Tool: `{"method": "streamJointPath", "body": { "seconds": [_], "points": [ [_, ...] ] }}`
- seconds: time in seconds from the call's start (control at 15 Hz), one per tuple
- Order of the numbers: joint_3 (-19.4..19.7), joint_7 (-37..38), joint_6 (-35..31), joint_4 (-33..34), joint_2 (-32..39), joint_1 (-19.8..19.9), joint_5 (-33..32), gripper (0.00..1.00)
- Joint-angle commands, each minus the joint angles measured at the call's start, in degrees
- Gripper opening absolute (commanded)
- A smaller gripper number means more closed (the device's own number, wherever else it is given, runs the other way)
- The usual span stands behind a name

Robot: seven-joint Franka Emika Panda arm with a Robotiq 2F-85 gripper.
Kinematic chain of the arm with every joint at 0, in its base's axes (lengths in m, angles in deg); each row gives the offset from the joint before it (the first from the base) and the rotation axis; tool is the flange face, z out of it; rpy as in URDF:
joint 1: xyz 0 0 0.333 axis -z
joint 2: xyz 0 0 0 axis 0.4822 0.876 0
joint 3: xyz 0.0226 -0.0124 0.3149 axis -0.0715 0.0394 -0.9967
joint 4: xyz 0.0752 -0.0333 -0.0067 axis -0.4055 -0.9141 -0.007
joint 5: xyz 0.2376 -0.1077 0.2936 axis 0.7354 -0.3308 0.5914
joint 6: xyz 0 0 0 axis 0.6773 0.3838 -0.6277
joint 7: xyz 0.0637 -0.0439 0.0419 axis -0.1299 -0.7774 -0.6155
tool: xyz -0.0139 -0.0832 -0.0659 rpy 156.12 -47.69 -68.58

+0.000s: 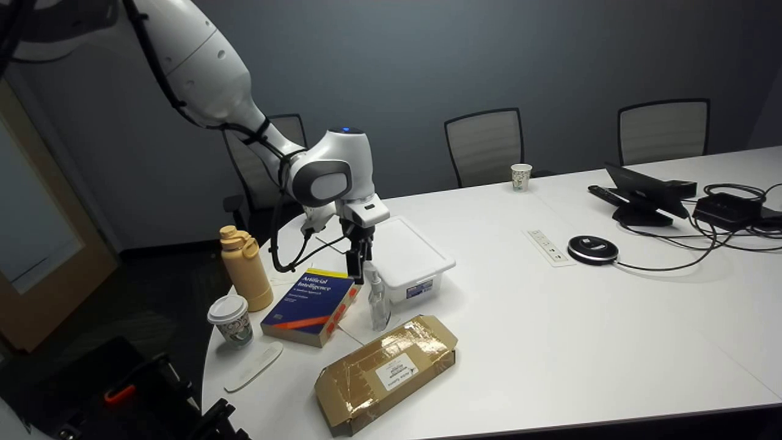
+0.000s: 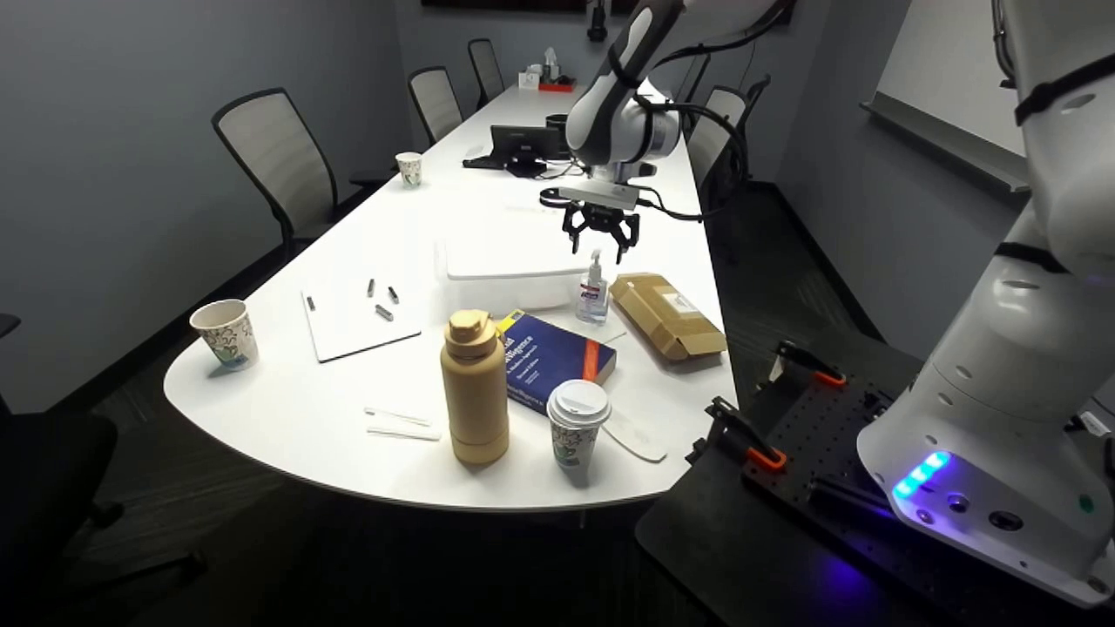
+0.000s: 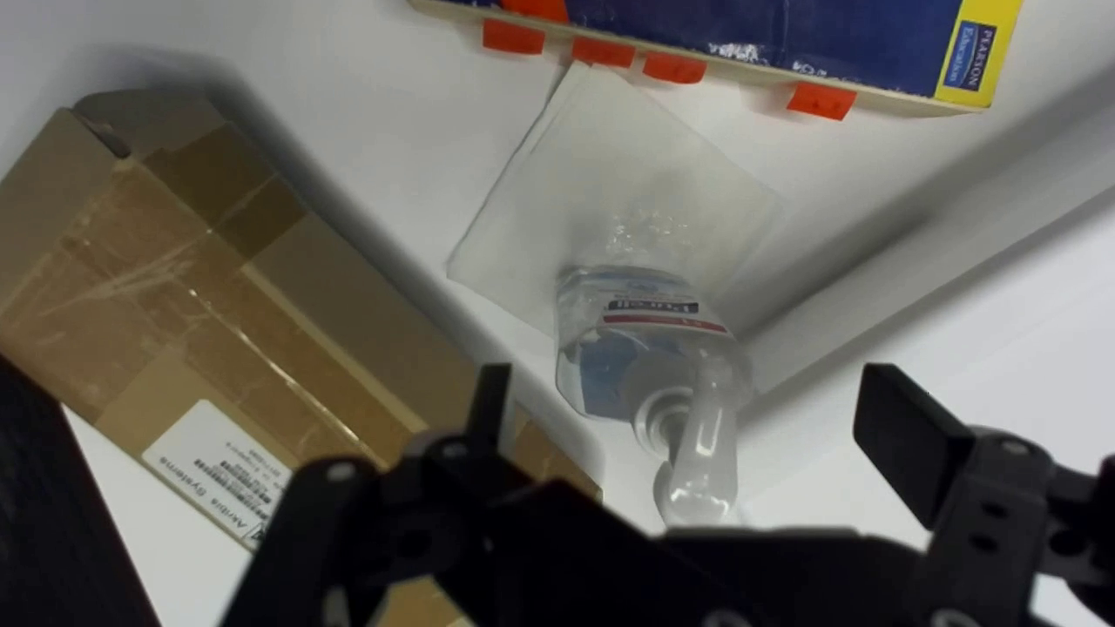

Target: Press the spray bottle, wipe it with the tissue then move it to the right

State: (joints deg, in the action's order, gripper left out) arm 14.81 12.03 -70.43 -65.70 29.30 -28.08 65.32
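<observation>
The spray bottle, a small clear pump bottle with a whitish top, stands upright in both exterior views (image 1: 379,308) (image 2: 592,300). In the wrist view the bottle (image 3: 640,344) lies between the fingers. My gripper (image 2: 598,253) is open and empty, pointing down at the pump top. It also shows in the other views (image 1: 359,263) (image 3: 684,409). There are gaps between the pump and both fingers in the wrist view; I cannot tell the exact height above it. The white folded tissue (image 3: 618,165) lies flat on the table by the bottle's base.
A lidded white plastic box (image 1: 406,253) stands right beside the bottle. A brown cardboard box (image 1: 391,373) and a thick blue book (image 1: 311,299) lie close by. A tan bottle (image 2: 475,392) and a lidded paper cup (image 2: 577,427) stand near the table's end.
</observation>
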Motion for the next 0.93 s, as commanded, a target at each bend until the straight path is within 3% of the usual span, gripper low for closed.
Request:
{"method": "streamJointPath", "body": {
  "seconds": [0.0, 0.33, 0.4, 0.53, 0.87],
  "points": [
    [1.85, 1.97, 1.09, 1.78, 0.98, -1.40, -2.15, 1.00],
    [2.42, 1.52, 1.38, 3.37, 2.53, -1.21, -3.06, 0.98],
    [2.49, 1.52, 1.43, 3.65, 2.82, -1.29, -3.21, 0.74],
    [2.42, 1.35, 1.70, 4.18, 3.09, -1.35, -3.30, 0.68],
    [2.47, 1.40, 1.81, 4.91, 3.36, -1.75, -3.35, 0.30]
  ]
}}
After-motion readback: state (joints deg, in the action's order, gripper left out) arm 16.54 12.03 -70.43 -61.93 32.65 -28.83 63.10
